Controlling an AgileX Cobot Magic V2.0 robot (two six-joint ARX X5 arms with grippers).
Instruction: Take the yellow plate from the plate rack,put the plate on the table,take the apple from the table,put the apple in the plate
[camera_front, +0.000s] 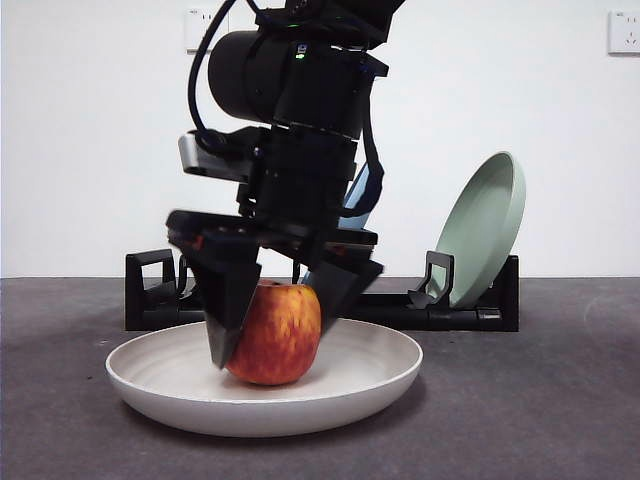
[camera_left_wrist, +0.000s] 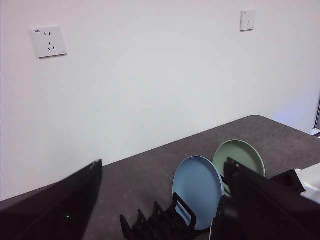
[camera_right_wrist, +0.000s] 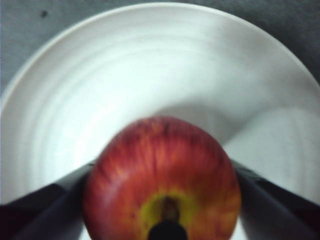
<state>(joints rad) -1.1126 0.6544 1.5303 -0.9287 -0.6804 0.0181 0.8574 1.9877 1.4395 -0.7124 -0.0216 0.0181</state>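
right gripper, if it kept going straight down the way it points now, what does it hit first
The right gripper points down with its jaws around the apple, which already sits in the yellow plate. Going further, the jaw tips would likely meet the plate's floor first, though the remaining gap is hard to judge.

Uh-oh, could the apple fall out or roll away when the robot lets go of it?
Maybe. The right pincer has its jaws on either side of the apple, which sits in the yellow plate. If a jaw drags while opening, the apple could tip or roll toward the rim. The arm is also close in front of the plate rack holding the green plate; lifting carelessly might bump it.
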